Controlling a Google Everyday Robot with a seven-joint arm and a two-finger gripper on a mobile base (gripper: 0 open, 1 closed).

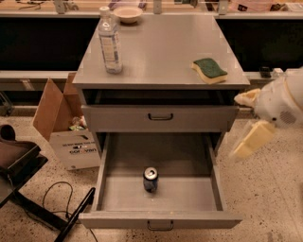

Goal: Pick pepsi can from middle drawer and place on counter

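Observation:
The pepsi can (150, 179) stands upright in the open middle drawer (189, 196), near the middle of its grey floor, silver top showing. The counter (161, 52) is the flat grey top of the cabinet above. My gripper (247, 119) is at the right edge of the view, beside the cabinet's right side, level with the upper drawer front. It is well to the right of and above the can. Its pale fingers (253, 139) are spread apart and hold nothing.
On the counter stand a clear water bottle (109, 41) at the left and a green-and-yellow sponge (209, 70) at the right. A bowl (128, 13) sits behind. The upper drawer front (160, 117) is pushed in. A cardboard box (66, 127) and a black stand (28, 189) are on the floor at the left.

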